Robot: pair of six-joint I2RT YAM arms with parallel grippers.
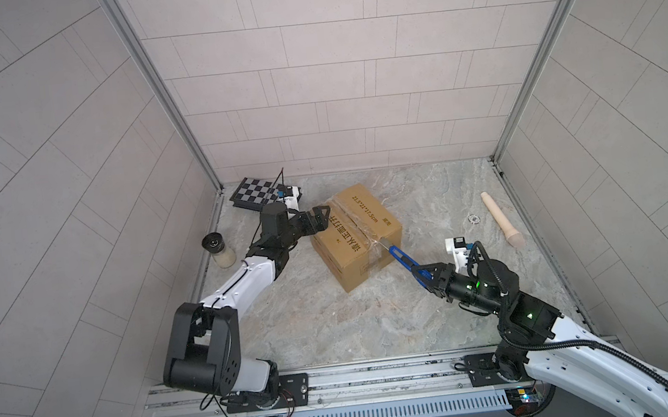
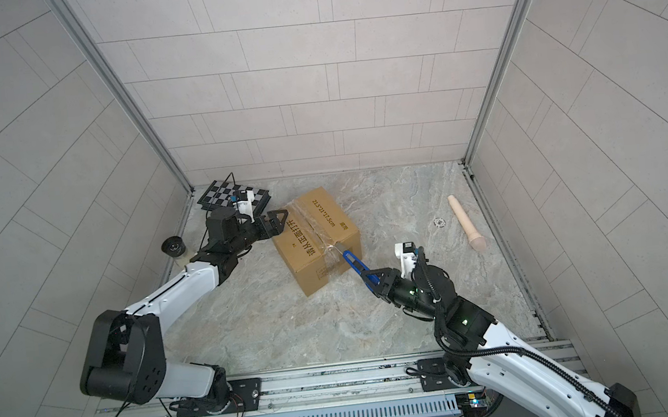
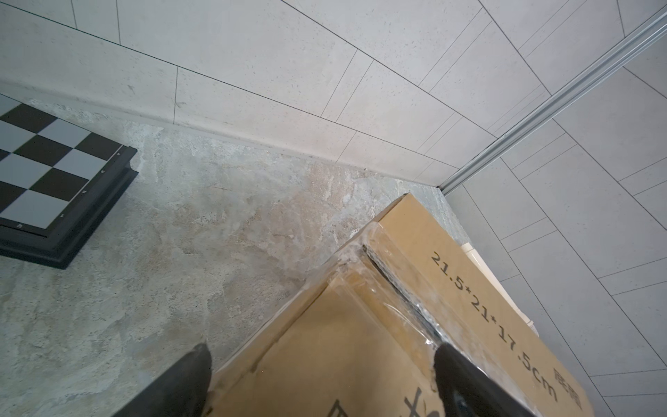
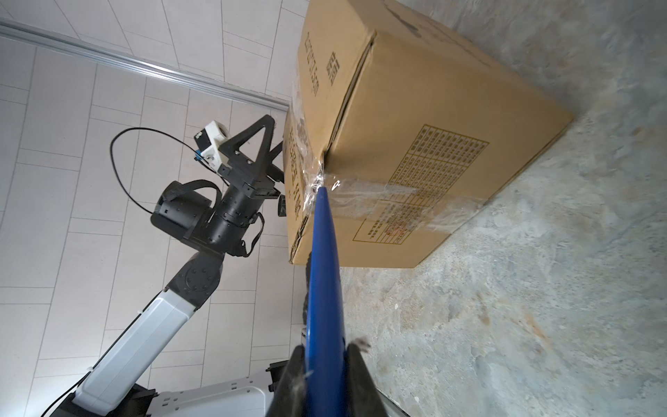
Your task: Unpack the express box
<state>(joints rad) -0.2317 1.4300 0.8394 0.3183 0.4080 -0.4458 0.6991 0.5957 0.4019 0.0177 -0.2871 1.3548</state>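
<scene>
The express box (image 1: pixel 355 232) (image 2: pixel 314 240), a brown carton with black print, stands mid-floor. Clear tape runs along its top seam (image 3: pixel 404 296), where a dark gap shows between the flaps. My left gripper (image 1: pixel 320 221) (image 2: pixel 277 223) (image 3: pixel 321 364) is open at the box's far-left top edge, one finger (image 3: pixel 454 375) at the seam and the other (image 3: pixel 195 368) beside the box over the floor. My right gripper (image 1: pixel 424 274) (image 2: pixel 374 277) (image 4: pixel 325 357) is shut on a blue cutter (image 1: pixel 400 256) (image 4: pixel 323 270). Its tip touches the crumpled tape at the box's near top edge (image 4: pixel 317 180).
A black-and-white checkered board (image 1: pixel 255 192) (image 3: pixel 54 169) lies in the back left corner. A black-lidded jar (image 1: pixel 219 252) lies by the left wall. A beige wooden pestle (image 1: pixel 500 218) and a small floor drain (image 1: pixel 472 218) are at the right. Walls close in on three sides.
</scene>
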